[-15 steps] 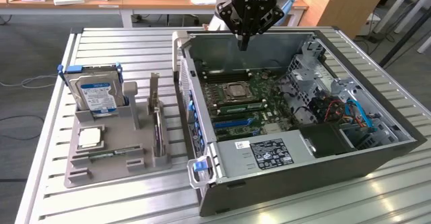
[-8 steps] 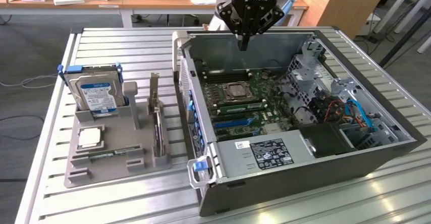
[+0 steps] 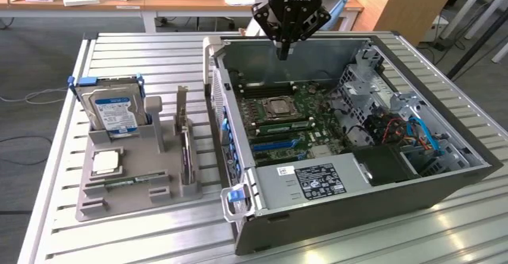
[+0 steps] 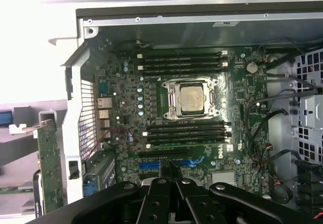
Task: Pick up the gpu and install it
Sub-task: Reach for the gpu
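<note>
One gpu point(image 3: 187, 157) stands edge-on, face hard to see (claw point(image 3: 282, 51) closed).

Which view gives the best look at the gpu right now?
The exterior view: the gpu stands whole and upright in the grey holder beside the case. The wrist view cuts it off partway.

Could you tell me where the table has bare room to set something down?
The ribbed metal table is bare on the camera side of the grey plastic parts holder and beyond it; between holder and open black computer case it is crowded.
</note>
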Available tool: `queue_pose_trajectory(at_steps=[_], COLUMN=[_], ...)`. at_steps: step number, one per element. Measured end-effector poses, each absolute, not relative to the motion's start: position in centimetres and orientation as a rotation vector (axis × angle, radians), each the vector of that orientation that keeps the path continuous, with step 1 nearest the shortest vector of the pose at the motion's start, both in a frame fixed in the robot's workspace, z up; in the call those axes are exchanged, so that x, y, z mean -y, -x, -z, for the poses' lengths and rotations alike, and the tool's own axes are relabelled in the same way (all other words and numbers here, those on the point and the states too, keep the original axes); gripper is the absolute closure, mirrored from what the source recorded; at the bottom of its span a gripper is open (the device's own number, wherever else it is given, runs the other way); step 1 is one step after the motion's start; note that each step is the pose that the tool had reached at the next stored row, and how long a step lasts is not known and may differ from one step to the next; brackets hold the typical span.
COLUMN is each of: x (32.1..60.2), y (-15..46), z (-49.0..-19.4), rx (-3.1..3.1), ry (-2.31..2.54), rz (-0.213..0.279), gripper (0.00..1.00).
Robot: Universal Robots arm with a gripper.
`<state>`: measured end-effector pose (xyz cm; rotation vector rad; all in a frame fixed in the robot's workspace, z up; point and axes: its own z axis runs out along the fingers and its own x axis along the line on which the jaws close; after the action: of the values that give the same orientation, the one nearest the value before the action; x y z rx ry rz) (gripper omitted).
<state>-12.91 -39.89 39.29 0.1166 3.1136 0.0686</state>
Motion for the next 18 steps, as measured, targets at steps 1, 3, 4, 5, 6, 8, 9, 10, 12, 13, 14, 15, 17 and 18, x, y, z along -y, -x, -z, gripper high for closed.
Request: queue_pose_trajectory(at_steps=[1,3,4,5,6,8,9,10,12,13,14,15,17,18], x=[39.9,39.9,39.9,39.9,39.9,39.9,39.9,39.9,39.9,39.9,39.9,39.9,39.9,39.9], y=[13.1,13.6,13.9,14.2,14.4,14.9,15.2,15.6,16.4,16.8,17.1,17.5,18.2,18.5], z=[-39.3,-39.3,-39.3,-39.3,-39.2,-39.2,-39.2,-39.2,-39.2,-39.2,-39.2,-39.2,-39.1,-39.1], rx=[-3.114,-3.114,-3.114,-3.114,-3.114,-3.114,-3.114,-3.114,-3.114,-3.114,-3.114,-3.114,-3.114,-3.114], ry=[-0.117,-0.117,-0.116,-0.117,-0.117,-0.117,-0.116,-0.116,-0.117,-0.117,-0.117,-0.116,-0.117,-0.117], rz=[-0.068,-0.068,-0.068,-0.068,-0.068,-0.068,-0.068,-0.068,-0.068,-0.068,-0.068,-0.068,-0.068,-0.068], gripper=[0.89,0.89,0.89,0.89,0.89,0.89,0.89,0.89,0.89,0.89,0.89,0.89,0.89,0.89])
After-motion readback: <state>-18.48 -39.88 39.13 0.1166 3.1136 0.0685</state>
